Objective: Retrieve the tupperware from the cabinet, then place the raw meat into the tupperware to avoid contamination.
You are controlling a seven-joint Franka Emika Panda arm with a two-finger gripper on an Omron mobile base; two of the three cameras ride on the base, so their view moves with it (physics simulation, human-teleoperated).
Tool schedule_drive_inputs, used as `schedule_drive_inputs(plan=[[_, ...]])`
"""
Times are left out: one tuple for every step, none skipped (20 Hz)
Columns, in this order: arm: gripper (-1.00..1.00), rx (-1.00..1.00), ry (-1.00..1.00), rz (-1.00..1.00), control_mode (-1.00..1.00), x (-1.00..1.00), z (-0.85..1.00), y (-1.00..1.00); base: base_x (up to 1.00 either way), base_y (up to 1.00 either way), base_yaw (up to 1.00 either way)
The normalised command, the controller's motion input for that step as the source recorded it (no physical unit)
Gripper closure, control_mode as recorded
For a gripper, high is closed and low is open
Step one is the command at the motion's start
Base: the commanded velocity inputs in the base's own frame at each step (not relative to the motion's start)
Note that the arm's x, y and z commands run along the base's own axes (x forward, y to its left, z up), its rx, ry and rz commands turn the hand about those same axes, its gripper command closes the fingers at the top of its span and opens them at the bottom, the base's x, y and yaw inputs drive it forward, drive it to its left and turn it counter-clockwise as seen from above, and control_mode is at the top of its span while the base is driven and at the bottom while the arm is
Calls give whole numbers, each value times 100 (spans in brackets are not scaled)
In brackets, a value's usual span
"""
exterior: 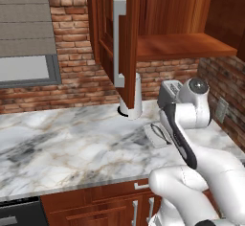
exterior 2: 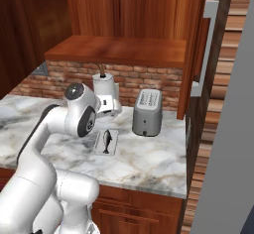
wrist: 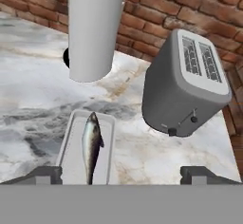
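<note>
Gripper (wrist: 121, 173) spread wide, empty, hovering just above the tupperware (wrist: 71, 144). Fish (wrist: 91, 144) already lies inside it, long axis running away from the fingers. Tupperware sits on the counter (wrist: 28, 76) just left of the toaster (wrist: 182, 88), in front of the paper-towel roll (wrist: 95, 28).

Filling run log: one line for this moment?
claw: open, empty | fish: in tupperware on counter | cabinet: open

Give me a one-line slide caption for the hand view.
Open gripper above a fish lying in the tupperware, beside the toaster and paper-towel roll.
</note>
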Motion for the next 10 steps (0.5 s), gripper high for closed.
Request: schedule_drive_inputs(plan=[[-100,-1,-32,0,-100,-50,69,0,0,0,0],[-100,-2,-33,0,-100,-51,68,0,0,0,0],[-100,-2,-33,0,-100,-51,67,0,0,0,0],[-100,-2,-33,0,-100,-51,66,0,0,0,0],[-100,-2,-33,0,-100,-52,67,0,0,0,0],[-100,-2,-33,0,-100,-52,68,0,0,0,0],[-100,-2,-33,0,-100,-52,67,0,0,0,0],[-100,-2,-33,0,-100,-52,66,0,0,0,0],[-100,-2,-33,0,-100,-52,69,0,0,0,0],[-100,-2,-28,0,-100,-44,79,0,0,0,0]])
